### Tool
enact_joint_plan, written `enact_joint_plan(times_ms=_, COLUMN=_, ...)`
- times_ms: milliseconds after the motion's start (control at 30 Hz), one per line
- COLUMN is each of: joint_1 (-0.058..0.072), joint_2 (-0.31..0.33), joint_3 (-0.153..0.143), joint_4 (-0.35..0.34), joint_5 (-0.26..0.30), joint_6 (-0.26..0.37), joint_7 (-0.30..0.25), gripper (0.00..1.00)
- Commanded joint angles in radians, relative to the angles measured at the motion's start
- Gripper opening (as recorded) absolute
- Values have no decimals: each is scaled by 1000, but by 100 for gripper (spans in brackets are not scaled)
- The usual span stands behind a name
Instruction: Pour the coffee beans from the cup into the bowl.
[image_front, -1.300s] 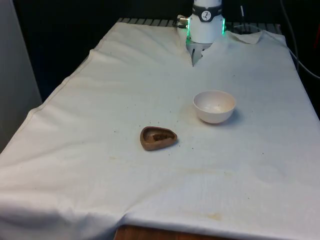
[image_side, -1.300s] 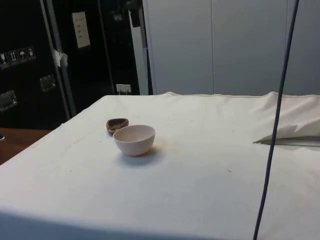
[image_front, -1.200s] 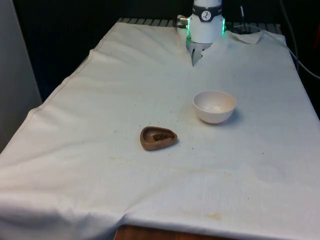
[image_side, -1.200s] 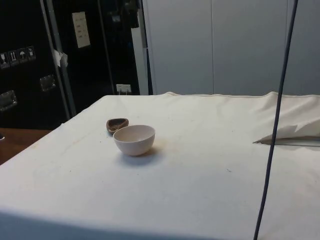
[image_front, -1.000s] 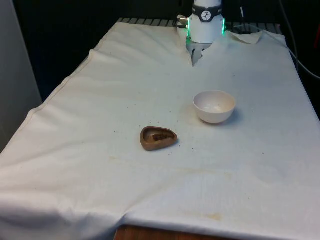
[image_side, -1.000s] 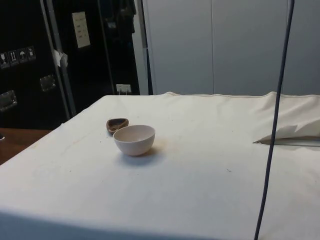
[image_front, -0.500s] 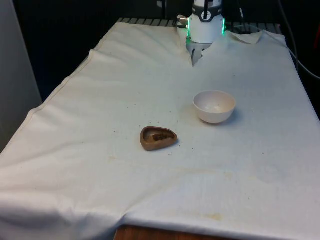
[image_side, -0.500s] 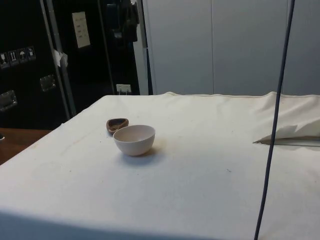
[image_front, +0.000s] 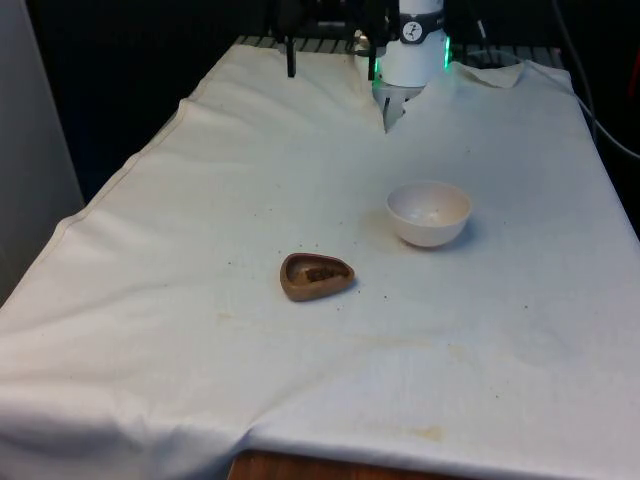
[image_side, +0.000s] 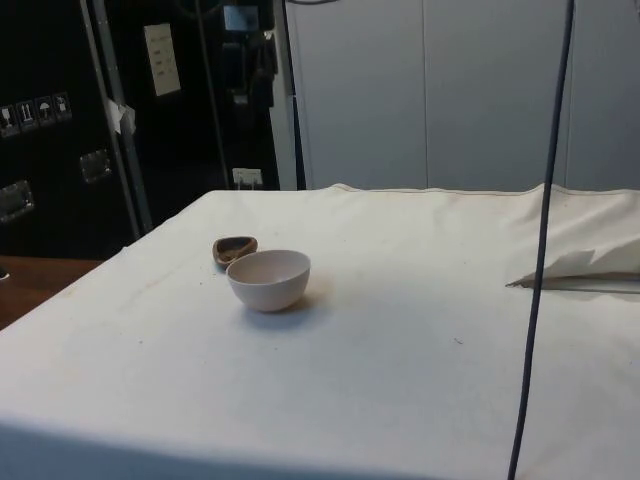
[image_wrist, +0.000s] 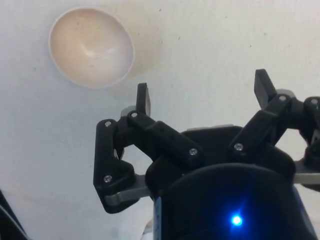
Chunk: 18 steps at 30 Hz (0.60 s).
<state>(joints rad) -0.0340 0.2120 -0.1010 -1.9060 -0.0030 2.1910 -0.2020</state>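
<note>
A shallow brown wooden cup (image_front: 316, 276) with coffee beans in it lies near the middle of the white cloth; the side view has the cup (image_side: 235, 248) just behind the bowl. An empty cream bowl (image_front: 429, 212) (image_side: 268, 279) stands to the front view's right of the cup and a little farther back. My gripper (image_front: 331, 62) (image_side: 250, 60) hangs high over the table's far end, well away from both. In the wrist view the gripper (image_wrist: 202, 92) is open wide with nothing between its fingers, and the bowl (image_wrist: 91, 46) lies below and off to one side.
A dark cable (image_side: 540, 250) hangs down across the side view. The cloth is folded up around the robot base (image_front: 413, 55) at the far end. Small dark specks dot the cloth near the cup. The table's wooden edge (image_front: 300, 467) shows at the front.
The gripper has come down into the top of the front view and lower in the side view. Cup and bowl have not moved.
</note>
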Motion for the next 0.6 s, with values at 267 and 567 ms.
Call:
enact_joint_plan(times_ms=267, joint_1=-1, joint_2=89, joint_3=-17, joint_4=60, joint_5=2, joint_6=40, joint_7=-28, gripper=100)
enact_joint_plan(times_ms=567, joint_1=-3, joint_2=184, joint_3=-29, joint_4=126, joint_5=3, joint_6=79, joint_7=-50, gripper=100)
